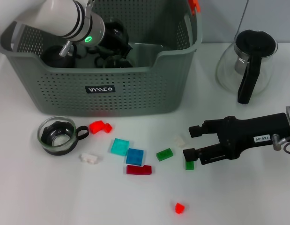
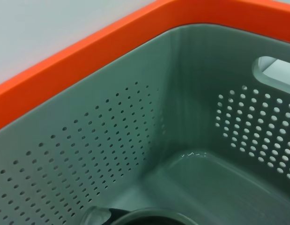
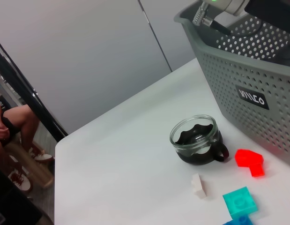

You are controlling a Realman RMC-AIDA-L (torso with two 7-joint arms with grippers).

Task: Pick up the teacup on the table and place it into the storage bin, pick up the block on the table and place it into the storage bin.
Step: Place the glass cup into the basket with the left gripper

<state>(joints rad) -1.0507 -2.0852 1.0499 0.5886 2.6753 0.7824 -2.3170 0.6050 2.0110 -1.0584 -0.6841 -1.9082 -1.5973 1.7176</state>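
The storage bin [image 1: 112, 89], a grey-green perforated basket with a black label, stands at the back left; it also shows in the right wrist view [image 3: 229, 70]. My left gripper [image 1: 112, 44] is down inside it. The left wrist view shows the bin's inner wall [image 2: 112, 140] and a dark round rim [image 2: 140, 218] at the bottom. A glass teacup [image 1: 58, 135] with a dark base stands on the table in front of the bin, also in the right wrist view [image 3: 196, 139]. Several small blocks lie to its right, among them a red block [image 1: 100, 126] and a cyan block [image 1: 120, 146]. My right gripper [image 1: 192, 141] is open, low over the table, beside a white block [image 1: 180, 140].
A glass teapot [image 1: 248, 61] with a black handle stands at the back right. A blue block [image 1: 135, 156], a dark red block [image 1: 139, 169], green blocks [image 1: 164, 154] and another red block [image 1: 179, 207] lie on the white table. A seated person's legs [image 3: 13, 122] show beyond the table's edge.
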